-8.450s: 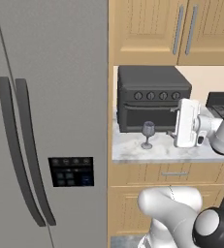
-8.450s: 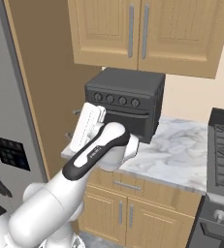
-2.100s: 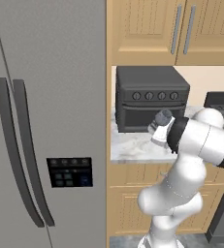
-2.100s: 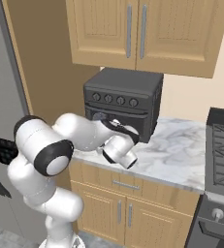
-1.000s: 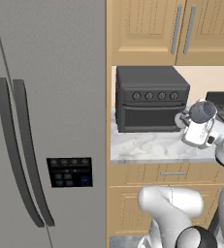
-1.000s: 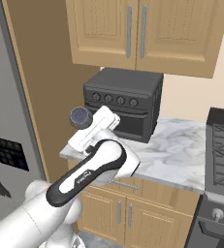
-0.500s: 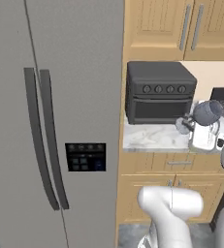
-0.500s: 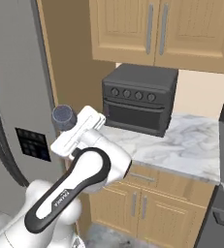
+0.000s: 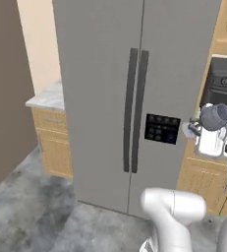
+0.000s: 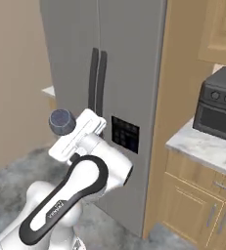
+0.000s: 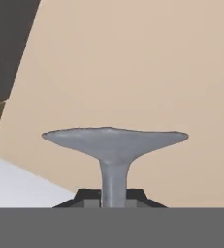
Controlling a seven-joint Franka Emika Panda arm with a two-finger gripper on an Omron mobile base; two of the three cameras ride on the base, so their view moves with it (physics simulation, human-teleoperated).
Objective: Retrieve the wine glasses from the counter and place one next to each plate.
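Now jaws clamped on stem of 1 wine glass point(image 11: 114, 145), held before grey fridge point(image 9: 105, 88).

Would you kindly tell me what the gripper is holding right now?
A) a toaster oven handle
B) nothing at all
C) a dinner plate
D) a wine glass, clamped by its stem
D: in the hand view the gripper is closed around the thin stem of the wine glass, whose round foot spreads above the fingertips; the left base view shows its grey bowl carried in the air.
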